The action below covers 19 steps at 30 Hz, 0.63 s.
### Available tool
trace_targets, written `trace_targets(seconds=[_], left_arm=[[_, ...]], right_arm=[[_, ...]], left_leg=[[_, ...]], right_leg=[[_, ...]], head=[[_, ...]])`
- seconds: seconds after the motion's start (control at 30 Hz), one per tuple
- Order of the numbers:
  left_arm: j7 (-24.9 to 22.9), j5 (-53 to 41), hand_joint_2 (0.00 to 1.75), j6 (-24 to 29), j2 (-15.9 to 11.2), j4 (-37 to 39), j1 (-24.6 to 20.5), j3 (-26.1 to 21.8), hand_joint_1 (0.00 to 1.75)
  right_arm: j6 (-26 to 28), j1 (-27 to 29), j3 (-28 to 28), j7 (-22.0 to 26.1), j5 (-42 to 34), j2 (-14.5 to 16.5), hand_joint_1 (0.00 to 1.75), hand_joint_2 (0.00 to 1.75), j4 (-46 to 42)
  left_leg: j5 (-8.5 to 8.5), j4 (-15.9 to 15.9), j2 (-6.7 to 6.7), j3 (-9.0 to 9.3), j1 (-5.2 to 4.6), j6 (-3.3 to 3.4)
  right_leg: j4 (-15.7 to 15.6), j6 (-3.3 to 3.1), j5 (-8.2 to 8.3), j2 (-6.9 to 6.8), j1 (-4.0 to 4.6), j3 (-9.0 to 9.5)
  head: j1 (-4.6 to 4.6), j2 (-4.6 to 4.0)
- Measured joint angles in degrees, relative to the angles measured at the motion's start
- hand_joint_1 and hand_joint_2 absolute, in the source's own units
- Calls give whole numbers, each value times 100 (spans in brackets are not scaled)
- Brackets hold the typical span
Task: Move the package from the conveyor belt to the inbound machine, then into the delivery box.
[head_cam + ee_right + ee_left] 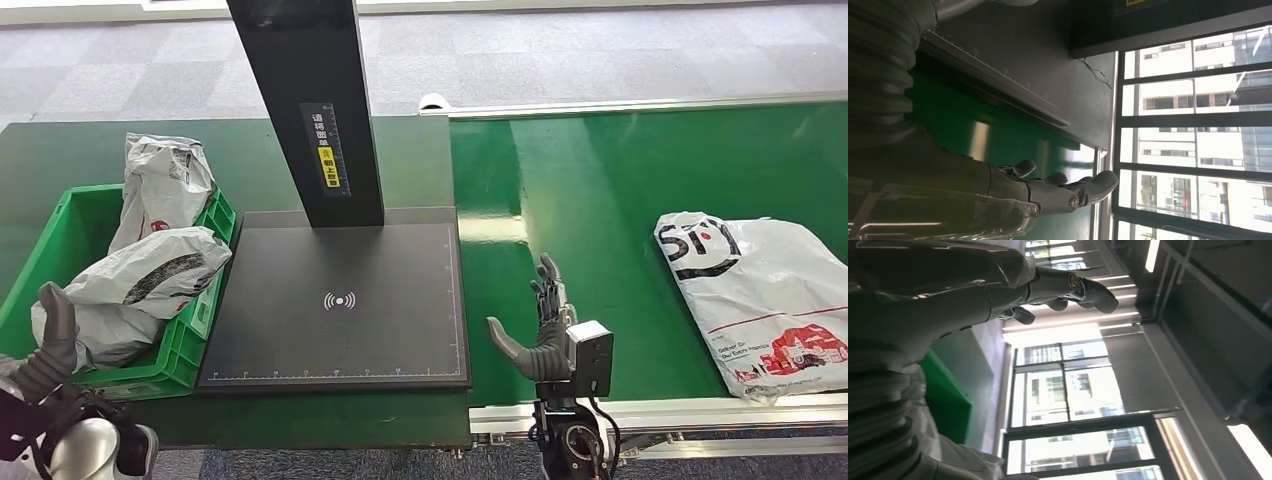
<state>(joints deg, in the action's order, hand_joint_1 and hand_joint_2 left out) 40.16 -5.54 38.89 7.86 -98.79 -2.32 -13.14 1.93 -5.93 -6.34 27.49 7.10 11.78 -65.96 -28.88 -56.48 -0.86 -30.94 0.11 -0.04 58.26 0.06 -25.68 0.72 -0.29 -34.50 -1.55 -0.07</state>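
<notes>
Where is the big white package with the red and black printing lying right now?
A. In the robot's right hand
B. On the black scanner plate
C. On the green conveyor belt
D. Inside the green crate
C: the package lies flat on the green conveyor belt, apart from the open right hand.

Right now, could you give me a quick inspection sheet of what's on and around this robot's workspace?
Surface: green conveyor belt, running right of the black flat scanning platform.
Job's things: white printed plastic package lying on the belt; green plastic crate holding three white bags.
Clutter: nothing seen.
Hands: left hand beside the crate, empty; right hand over the belt, fingers apart, empty.
Cables: black cable at the right wrist.
Surroundings: grey carpet tiles; windows.
</notes>
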Motion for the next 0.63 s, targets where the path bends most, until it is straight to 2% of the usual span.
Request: trace_targets(seconds=[0.1, 0.2, 0.37, 0.57, 0.63], left_arm=[[5, -264, 175, -4, -16, -570, 52, 395, 0], [4, -111, 175, -181, -154, -840, 108, 890, 0], [3, 295, 175, -1495, -345, -898, 179, 1640, 0], [-30, 387, 175, -3097, -332, -497, 265, 1933, 0], [-128, 314, 175, -3445, -308, -235, 272, 1962, 0]], right_arm=[[3, -20, 7, 15, -13, -19, 0, 175, 14], [5, -36, 12, 38, -21, -34, 0, 175, 30], [-1, -82, 21, 80, -28, -55, 0, 175, 67], [-62, -125, 31, 128, -27, -69, 0, 175, 107], [-92, -129, 32, 132, -26, -69, 0, 175, 107]], left_leg=[[-1, 0, 0, -1, -1, 0], [-1, 0, 2, -1, -1, 1], [-1, 0, 6, 0, -1, 1], [-1, 0, 11, 1, -1, 1], [-1, 0, 13, 1, -1, 1]], right_leg=[[0, 0, 0, 0, -1, 0], [-1, 0, 0, 1, -1, -2], [-1, 0, 0, 3, -1, 0], [-1, 0, 0, 4, -1, -1], [-1, 0, 0, 4, -1, -1]], head=[[0, 0], [-1, 0], [-1, 0], [-1, 0], [-1, 0]])
